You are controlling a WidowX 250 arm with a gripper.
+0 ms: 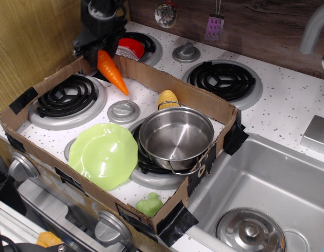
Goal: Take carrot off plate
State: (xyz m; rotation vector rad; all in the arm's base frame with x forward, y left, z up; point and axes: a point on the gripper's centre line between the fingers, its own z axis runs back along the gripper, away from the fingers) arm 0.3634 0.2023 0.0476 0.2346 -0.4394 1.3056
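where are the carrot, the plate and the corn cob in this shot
carrot [111, 70], overhead stove view, middle of the orange body
plate [103, 155], overhead stove view, bare centre of the lime-green dish
corn cob [167, 98], overhead stove view, yellow kernels showing behind the pot

Orange carrot [111, 71] aloft, lime plate [104, 154] bare
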